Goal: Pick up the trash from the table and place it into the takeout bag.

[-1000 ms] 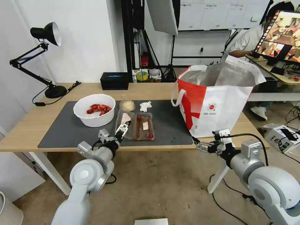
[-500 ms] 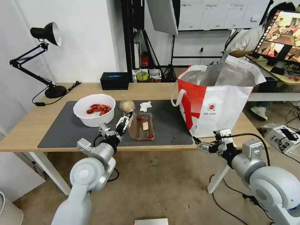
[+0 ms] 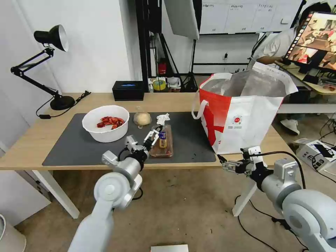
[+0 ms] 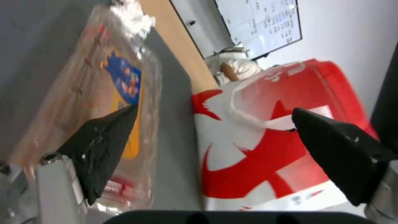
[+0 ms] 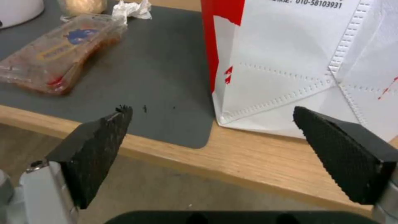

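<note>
The clear clamshell tray [image 3: 162,142] lies closed on the dark grey mat [image 3: 70,147], a blue and yellow label on its lid. My left gripper [image 3: 154,134] hovers open at the tray's left edge; in the left wrist view one finger [image 4: 104,146] overlaps the tray [image 4: 104,93], the other is toward the takeout bag [image 4: 257,149]. Behind the tray lie the crumpled tissue [image 3: 162,119] and wrapped bun [image 3: 141,119]; the white bowl [image 3: 105,123] of red shells is left. The takeout bag [image 3: 241,112] stands open on the right. My right gripper [image 3: 224,163] waits open off the table's [image 3: 28,140] front edge, below the bag [image 5: 298,62].
A black box [image 3: 128,90] and a black desk lamp [image 3: 52,38] stand at the table's back. Bare mat [image 5: 166,77] lies between tray [image 5: 58,62] and bag. A white device [image 3: 316,152] and cables lie on the floor to the right.
The tray lay open in two halves; its left half has been folded over, so it is now closed. My left gripper moved right and forward with it. The right arm barely moved.
</note>
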{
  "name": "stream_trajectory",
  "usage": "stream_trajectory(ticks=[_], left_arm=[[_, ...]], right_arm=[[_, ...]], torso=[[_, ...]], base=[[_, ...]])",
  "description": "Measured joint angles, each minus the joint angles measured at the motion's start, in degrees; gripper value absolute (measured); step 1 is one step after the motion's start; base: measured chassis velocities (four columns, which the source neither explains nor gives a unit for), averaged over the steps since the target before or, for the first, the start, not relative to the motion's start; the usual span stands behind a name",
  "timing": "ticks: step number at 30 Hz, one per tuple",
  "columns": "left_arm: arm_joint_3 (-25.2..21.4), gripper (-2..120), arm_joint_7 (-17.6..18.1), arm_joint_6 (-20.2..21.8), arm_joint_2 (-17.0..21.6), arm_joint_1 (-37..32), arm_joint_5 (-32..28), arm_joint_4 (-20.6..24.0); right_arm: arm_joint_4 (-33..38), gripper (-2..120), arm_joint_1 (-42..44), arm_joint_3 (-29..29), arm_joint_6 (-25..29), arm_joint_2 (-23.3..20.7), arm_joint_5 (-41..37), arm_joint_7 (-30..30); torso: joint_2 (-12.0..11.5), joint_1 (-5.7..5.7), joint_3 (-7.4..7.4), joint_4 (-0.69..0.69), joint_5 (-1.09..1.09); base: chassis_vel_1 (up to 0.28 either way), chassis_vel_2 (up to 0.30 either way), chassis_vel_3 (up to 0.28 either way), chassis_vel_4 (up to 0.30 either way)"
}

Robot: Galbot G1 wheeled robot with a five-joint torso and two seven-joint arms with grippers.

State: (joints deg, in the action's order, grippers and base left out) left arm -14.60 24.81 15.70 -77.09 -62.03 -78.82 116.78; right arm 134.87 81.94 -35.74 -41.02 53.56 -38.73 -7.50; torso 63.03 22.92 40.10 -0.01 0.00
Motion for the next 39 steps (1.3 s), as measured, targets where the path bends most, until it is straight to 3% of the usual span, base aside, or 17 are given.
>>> stream_trajectory(ticks=[3,5,6,7,8,9,12,13,17,18,21,22,25,32,33,39], left_arm=[[0.77,100,-1.95,0.05,1.33,0.39,4.67,-0.55],[1.71,100,-7.63,0.10,4.79,1.04,13.61,-1.63],[1.71,100,-7.63,0.10,4.79,1.04,13.61,-1.63],[1.91,96,-9.90,-0.01,5.83,1.27,16.83,-2.12],[2.18,93,-13.70,-0.51,7.55,1.70,22.62,-3.21],[2.18,93,-13.70,-0.51,7.55,1.70,22.62,-3.21],[2.89,77,-26.25,-4.11,13.25,3.59,39.52,-7.48],[2.89,77,-26.25,-4.11,13.25,3.59,39.52,-7.48],[4.13,58,-37.83,-5.90,20.85,6.62,45.41,-10.37],[4.13,58,-37.83,-5.90,20.85,6.62,45.41,-10.37],[6.48,45,-43.77,-6.39,23.65,9.01,46.10,-12.41],[6.48,45,-43.77,-6.39,23.65,9.01,46.10,-12.41],[9.10,28,-45.76,-6.84,23.97,11.07,45.75,-14.12],[10.75,9,-45.64,-7.08,23.40,12.51,46.15,-16.30],[11.08,1,-45.61,-7.10,23.54,12.91,46.63,-16.85],[14.05,0,-46.10,-7.24,23.50,15.41,47.18,-18.96]], right_arm=[[0.09,100,0.13,-0.10,0.00,0.07,0.00,0.00],[0.13,100,0.22,-0.16,0.00,0.08,0.01,0.01],[0.13,100,0.22,-0.16,0.00,0.08,0.01,0.01],[0.13,100,0.18,-0.16,0.00,0.06,0.00,0.02],[0.12,100,0.02,-0.10,0.01,0.00,-0.02,0.03],[0.12,100,0.02,-0.10,0.01,0.00,-0.02,0.03],[-0.21,100,-1.05,0.44,0.22,-0.54,-1.64,0.04],[-0.21,100,-1.05,0.44,0.22,-0.54,-1.64,0.04],[-1.52,100,-2.87,1.39,0.54,-1.58,-2.90,-0.17],[-1.52,100,-2.87,1.39,0.54,-1.58,-2.90,-0.17],[-2.30,100,-3.57,1.78,0.63,-2.07,-3.18,-0.24],[-2.30,100,-3.57,1.78,0.63,-2.07,-3.18,-0.24],[-2.99,100,-4.30,2.49,0.65,-2.16,-3.32,-0.27],[-3.84,100,-5.27,3.76,0.66,-2.19,-3.37,-0.30],[-4.02,100,-5.55,4.18,0.66,-2.19,-3.44,-0.30],[-4.50,100,-6.44,4.91,1.37,-2.03,-8.87,-0.40]], torso=[[0.00,0.00,0.00,0.00,0.00],[0.00,0.00,0.00,0.01,0.00],[0.00,0.00,0.00,0.01,0.00],[0.00,0.00,0.00,0.01,0.00],[0.00,0.00,0.00,0.00,-0.01],[0.00,0.00,0.00,0.00,-0.01],[0.00,0.00,0.00,0.01,-0.02],[0.00,0.00,0.00,0.01,-0.02],[0.01,0.00,0.00,0.02,-0.01],[0.01,0.00,0.00,0.02,-0.01],[0.01,0.00,0.00,0.01,-0.01],[0.01,0.00,0.00,0.01,-0.01],[0.00,0.00,0.00,0.01,0.00],[0.00,0.00,0.00,0.00,0.00],[0.00,0.00,0.01,0.01,0.00],[0.00,0.00,0.00,0.02,0.00]], base=[[0.000,0.000,0.000,0.000],[0.000,0.000,0.000,0.000],[0.000,0.000,0.000,0.000],[0.000,0.000,0.000,0.000],[0.000,0.000,0.000,0.000],[0.000,0.000,0.000,0.000],[0.000,0.000,0.000,0.000],[0.000,0.000,0.000,0.000],[0.000,0.000,0.000,0.000],[0.000,0.000,0.000,0.000],[0.000,0.000,0.000,0.000],[0.000,0.000,0.000,0.000],[0.000,0.000,0.000,0.000],[0.000,0.000,0.000,0.000],[0.000,0.000,0.000,0.000],[0.000,0.000,0.000,0.000]])
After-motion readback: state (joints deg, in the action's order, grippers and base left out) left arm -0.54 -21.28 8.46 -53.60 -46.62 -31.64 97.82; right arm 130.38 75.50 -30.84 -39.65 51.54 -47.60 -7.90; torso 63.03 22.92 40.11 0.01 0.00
